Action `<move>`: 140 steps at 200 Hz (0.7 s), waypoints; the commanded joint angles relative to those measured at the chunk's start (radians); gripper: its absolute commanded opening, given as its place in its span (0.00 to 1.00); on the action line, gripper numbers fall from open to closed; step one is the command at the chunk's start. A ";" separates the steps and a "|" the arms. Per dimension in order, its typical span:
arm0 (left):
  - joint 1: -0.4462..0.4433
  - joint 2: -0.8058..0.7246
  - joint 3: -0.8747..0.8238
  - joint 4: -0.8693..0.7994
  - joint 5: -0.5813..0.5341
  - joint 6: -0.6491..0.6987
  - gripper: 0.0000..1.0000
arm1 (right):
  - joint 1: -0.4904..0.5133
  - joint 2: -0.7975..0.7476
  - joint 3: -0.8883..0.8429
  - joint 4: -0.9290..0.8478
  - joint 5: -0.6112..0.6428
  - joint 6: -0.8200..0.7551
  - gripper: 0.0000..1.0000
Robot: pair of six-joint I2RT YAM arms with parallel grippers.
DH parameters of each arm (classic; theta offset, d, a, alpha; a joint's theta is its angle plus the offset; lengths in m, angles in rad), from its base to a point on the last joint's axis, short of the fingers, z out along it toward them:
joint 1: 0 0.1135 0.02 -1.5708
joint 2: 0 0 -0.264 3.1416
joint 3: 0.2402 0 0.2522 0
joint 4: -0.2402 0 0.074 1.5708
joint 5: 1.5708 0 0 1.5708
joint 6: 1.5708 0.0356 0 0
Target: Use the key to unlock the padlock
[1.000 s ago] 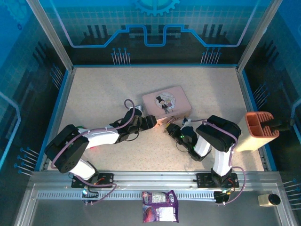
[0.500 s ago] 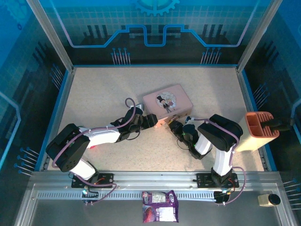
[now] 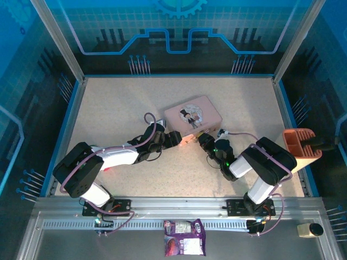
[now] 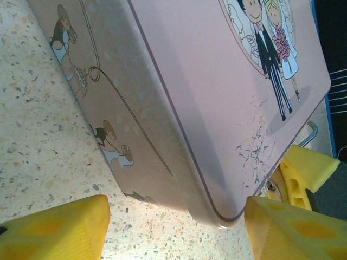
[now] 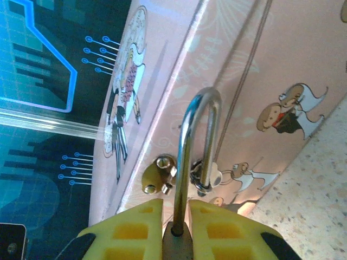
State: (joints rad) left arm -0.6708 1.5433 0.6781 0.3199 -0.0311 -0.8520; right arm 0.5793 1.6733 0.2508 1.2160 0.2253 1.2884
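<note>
Both arms are tending the pink rectangular cartoon box midway between the surface's side edges. The left end effector is straddling its corner, spread, while the right end effector is pinching the tiny silver-shackled padlock lifted free of its latch. Any bump is risking shifting the unclamped box.

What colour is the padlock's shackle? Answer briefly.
The padlock shackle is shiny silver; the right wrist view shows it best.

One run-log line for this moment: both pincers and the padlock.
left pincer: open, straddling pink box corner | right pincer: shut on padlock | shackle: free of box latch
</note>
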 commanded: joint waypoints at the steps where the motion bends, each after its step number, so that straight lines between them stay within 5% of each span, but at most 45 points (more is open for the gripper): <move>1: -0.002 -0.001 -0.004 -0.002 -0.024 -0.013 0.67 | -0.022 0.008 0.002 -0.007 -0.006 0.019 0.00; 97: 0.000 -0.055 -0.035 -0.009 -0.068 -0.001 0.67 | -0.102 -0.005 -0.048 0.037 -0.041 0.004 0.00; 140: 0.021 -0.147 -0.080 -0.035 -0.079 0.086 0.69 | -0.107 -0.260 -0.027 -0.352 -0.113 -0.124 0.00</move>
State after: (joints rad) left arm -0.6666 1.4773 0.6369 0.3126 -0.0776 -0.8387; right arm 0.4847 1.5665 0.2028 1.0897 0.1566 1.2644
